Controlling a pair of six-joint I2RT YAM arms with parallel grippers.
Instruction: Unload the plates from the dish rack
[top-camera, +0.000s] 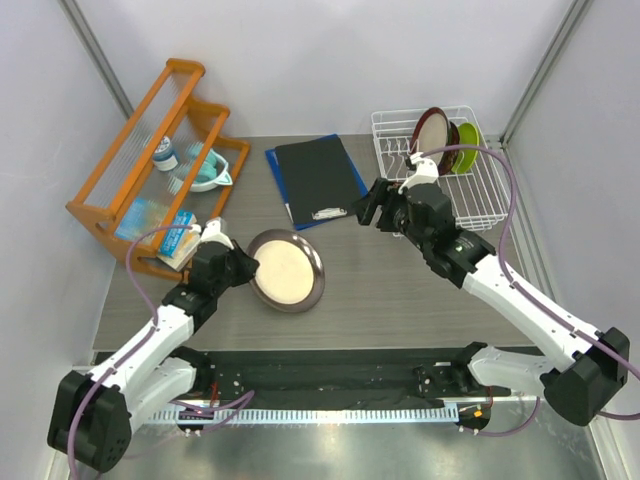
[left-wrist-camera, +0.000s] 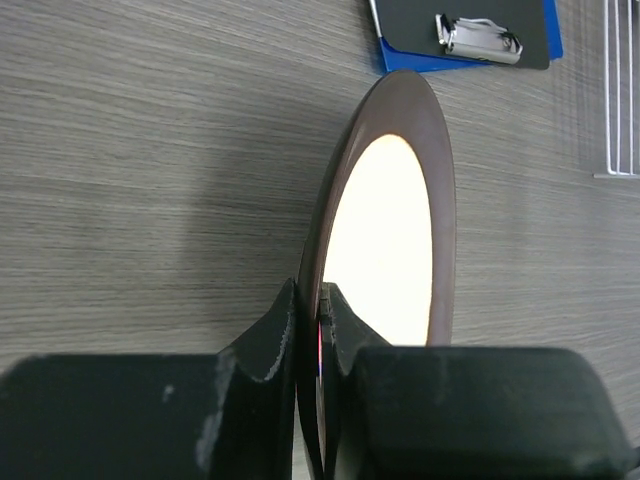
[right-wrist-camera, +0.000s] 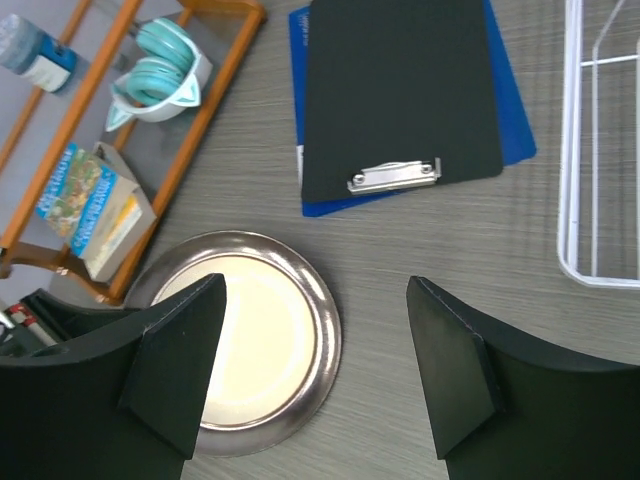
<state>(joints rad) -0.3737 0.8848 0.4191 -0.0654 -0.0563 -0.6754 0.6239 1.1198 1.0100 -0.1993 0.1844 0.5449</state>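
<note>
Plates are split between two places. One, a round dinner plate with a cream centre and a dark brown-grey rim (top-camera: 286, 270) (left-wrist-camera: 385, 240) (right-wrist-camera: 250, 340), sits low over the grey wood-grain table (top-camera: 400, 290), left of centre. It is just in front of a black clipboard (top-camera: 315, 180) (right-wrist-camera: 400, 90) that lies on a blue folder (top-camera: 275, 170) (right-wrist-camera: 515, 130). Whether it rests on the tabletop or hangs just above it I cannot tell. The left gripper (top-camera: 242, 263) (left-wrist-camera: 312, 300) is clenched on this plate's rim: its wrist view shows both black fingers (left-wrist-camera: 265, 345) pinching the edge with no gap.

The other, a round dinner plate with a cream centre and a dark red rim (top-camera: 432, 130), stands on edge among the tines at the back of the white wire dish rack (top-camera: 480, 195) (right-wrist-camera: 568, 150), at the table's far right. Just to its right in the same rack lean a smaller dark red bowl (top-camera: 452, 136) and a small lime-green bowl (top-camera: 468, 135).

The right gripper (top-camera: 365, 205) (right-wrist-camera: 315, 300) hovers over the table between the clipboard and the dish rack, jaws spread wide and grasping nothing. In its wrist view the brown-rimmed plate lies below it, toward the left.

At the far left stands an orange wooden shelf rack (top-camera: 150, 150) (right-wrist-camera: 203, 120) holding teal measuring cups (top-camera: 208, 172) (right-wrist-camera: 155, 70) and a blue printed carton (top-camera: 175, 240) (right-wrist-camera: 95, 205).
</note>
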